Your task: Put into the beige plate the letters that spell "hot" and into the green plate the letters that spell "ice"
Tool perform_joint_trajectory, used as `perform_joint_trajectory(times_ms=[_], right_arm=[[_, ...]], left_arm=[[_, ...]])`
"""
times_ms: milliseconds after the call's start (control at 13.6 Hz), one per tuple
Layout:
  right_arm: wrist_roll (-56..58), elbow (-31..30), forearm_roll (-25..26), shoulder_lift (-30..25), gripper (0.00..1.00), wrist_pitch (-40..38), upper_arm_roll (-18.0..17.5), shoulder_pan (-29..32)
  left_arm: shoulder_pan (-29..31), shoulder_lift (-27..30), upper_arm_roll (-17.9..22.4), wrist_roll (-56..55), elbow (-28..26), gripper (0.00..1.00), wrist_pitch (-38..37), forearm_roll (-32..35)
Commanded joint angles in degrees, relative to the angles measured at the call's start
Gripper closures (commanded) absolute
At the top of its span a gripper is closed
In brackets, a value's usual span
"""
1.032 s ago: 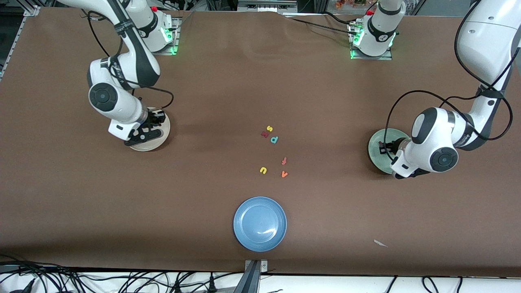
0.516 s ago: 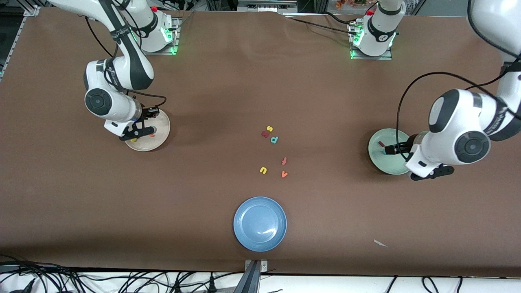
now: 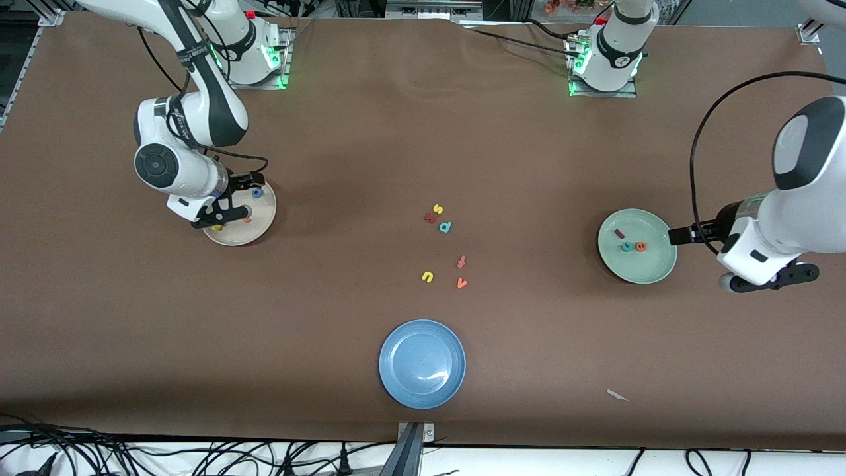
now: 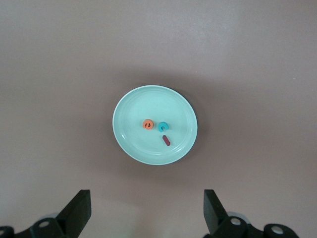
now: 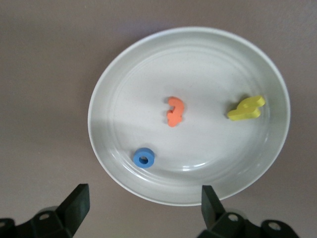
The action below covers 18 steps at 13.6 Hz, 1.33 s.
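Observation:
The beige plate (image 3: 232, 236) (image 5: 213, 74) holds the blue "o" (image 3: 256, 194) (image 5: 143, 157), orange "t" (image 3: 247, 219) (image 5: 175, 111) and yellow "h" (image 3: 217, 227) (image 5: 246, 108). My right gripper (image 3: 239, 196) (image 5: 143, 210) hangs open and empty just above that plate's rim. The green plate (image 3: 651, 268) (image 4: 138, 139) holds the dark red "i" (image 3: 619, 233) (image 4: 166, 141), teal "c" (image 3: 625, 247) (image 4: 163, 127) and orange "e" (image 3: 640, 246) (image 4: 147, 125). My left gripper (image 3: 687, 234) (image 4: 147, 213) is open and empty, raised beside the green plate toward the left arm's end of the table.
A blue plate (image 3: 422, 363) sits near the front edge. Several loose letters lie mid-table: yellow "s" (image 3: 437, 209), a dark red letter (image 3: 430, 217), teal "p" (image 3: 445, 227), reddish "f" (image 3: 461, 261), yellow "u" (image 3: 427, 276), orange "v" (image 3: 461, 283). A white scrap (image 3: 618, 395) lies near the front.
Both grippers opened and the left one lifted off its plate. The left arm drew back toward its end of the table. The blue "o" now lies in the beige plate, the "c" and "e" in the green one.

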<state>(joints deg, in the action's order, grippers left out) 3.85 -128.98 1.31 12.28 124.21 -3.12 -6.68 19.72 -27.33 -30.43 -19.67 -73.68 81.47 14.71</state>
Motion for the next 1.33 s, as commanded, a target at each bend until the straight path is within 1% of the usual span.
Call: perform_joint_trajectory(times_ms=[0,74,221,295,369,442,516,590,737,885,959,1032,1253], right_arm=[[1.1,6.9,-0.9,-1.4,0.0,-7.5,-0.1,0.1],[1.0,11.2,-1.0,-1.4,0.0,-11.6,-0.1,0.1],[1.0,17.3,-1.0,-1.5,0.0,-17.0,-0.1,0.1],[1.0,20.4,-1.0,-1.7,0.0,-19.7,0.0,0.1],[0.9,23.7,-1.0,-1.8,0.0,-22.3,0.0,0.1],[0.8,27.2,-1.0,-1.9,0.0,-24.4,0.1,0.2],[0.8,30.2,-0.9,-1.9,0.0,-25.3,0.1,0.2],[0.8,32.5,-0.9,-2.1,0.0,-25.3,0.2,0.2],[0.7,34.7,-0.5,-2.6,0.0,-25.1,1.6,0.2],[0.7,36.9,-0.7,-2.9,0.0,-26.5,3.0,0.2],[0.7,38.2,-0.9,-3.1,0.0,-28.2,3.7,0.2],[0.6,39.8,-0.9,-3.1,0.0,-30.2,4.4,0.1],[0.5,42.9,-0.9,-4.6,0.0,-36.0,5.8,0.1]], left_arm=[[-0.9,-0.6,-0.2,4.9,3.3,0.0,-4.0,-0.1],[-1.1,-0.6,-0.1,6.8,4.0,0.0,-4.6,0.0],[-1.6,-0.7,-0.1,8.1,6.3,0.0,-4.7,0.7],[-3.3,-1.0,0.7,8.2,7.8,0.0,-4.6,0.8],[-5.4,-1.3,2.6,8.4,9.2,0.0,-4.6,0.9],[-8.4,-1.2,6.4,10.5,9.7,0.0,-4.6,0.7],[-11.3,-1.0,11.2,14.1,9.9,0.0,-4.6,-0.2],[-13.2,-0.8,14.8,16.7,9.9,0.0,-4.5,-2.5],[-14.6,0.3,19.3,17.2,9.9,0.0,-2.8,-8.2],[-17.4,3.1,22.5,16.9,7.3,0.01,1.6,-10.0],[-18.4,4.0,23.7,16.8,5.8,0.01,3.1,-10.6],[-18.1,4.9,23.7,16.6,5.0,0.0,3.6,-11.4],[-17.6,5.1,23.7,16.6,5.2,0.0,3.6,-12.1]])
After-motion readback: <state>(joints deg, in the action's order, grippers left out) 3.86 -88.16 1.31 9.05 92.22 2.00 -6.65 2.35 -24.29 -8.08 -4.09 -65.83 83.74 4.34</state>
